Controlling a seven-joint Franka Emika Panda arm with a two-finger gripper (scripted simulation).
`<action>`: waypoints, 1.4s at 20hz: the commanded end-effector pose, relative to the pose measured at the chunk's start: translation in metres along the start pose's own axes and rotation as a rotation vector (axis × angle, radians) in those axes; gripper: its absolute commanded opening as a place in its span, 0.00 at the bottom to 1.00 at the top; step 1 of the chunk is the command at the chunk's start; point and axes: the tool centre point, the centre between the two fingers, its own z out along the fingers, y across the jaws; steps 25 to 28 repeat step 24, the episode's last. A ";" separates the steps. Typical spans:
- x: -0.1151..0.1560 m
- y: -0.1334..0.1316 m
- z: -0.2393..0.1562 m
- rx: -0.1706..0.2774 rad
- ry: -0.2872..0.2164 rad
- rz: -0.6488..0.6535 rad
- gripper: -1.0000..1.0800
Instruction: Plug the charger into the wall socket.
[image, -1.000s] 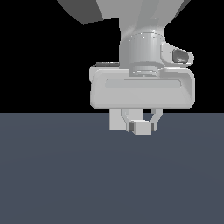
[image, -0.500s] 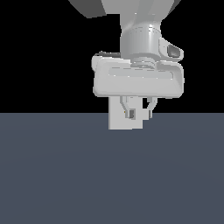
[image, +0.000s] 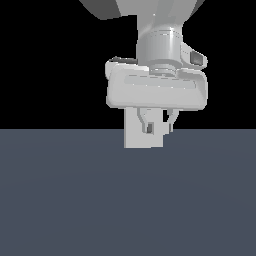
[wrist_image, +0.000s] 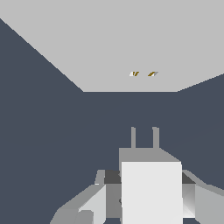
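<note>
In the exterior view, the pincer (image: 159, 125) is seen hanging from the arm's pale wrist housing, low over the dark tabletop (image: 65, 200). Its two fingers (image: 148, 126) point downward in front of an upright white slab, the wall socket (image: 135, 139), which stands on the tabletop just behind them. The charger itself cannot be made out in this view; it is lost against the white slab.

In the wrist view, the charger (wrist_image: 151, 188) is shown as a small plain white block held between the pincer's two pads, so the pincer is clenched on the charger. Two thin prongs (wrist_image: 144, 138) project from the block's far face, and the block's axis is thus directed straight at the wall socket (wrist_image: 109, 43). Two tiny yellowish holes (wrist_image: 143, 74) are seen at the slab's centre. The prongs are still well apart from the slab, with bare tabletop showing between them, and they appear roughly in line with the holes, perhaps slightly offset to one side.

The charger is judged to be light, rigid and smooth-sided, so a firm grip across its two flat side faces is suitable, with the prong end left free. The thin prongs are judged the fragile part: a misaligned push could jam them or twist the block within the grip.
</note>
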 end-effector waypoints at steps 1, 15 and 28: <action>0.001 0.000 0.000 0.000 0.000 0.000 0.00; 0.041 -0.001 0.002 0.000 0.000 -0.001 0.00; 0.050 0.000 0.002 0.000 0.000 -0.001 0.00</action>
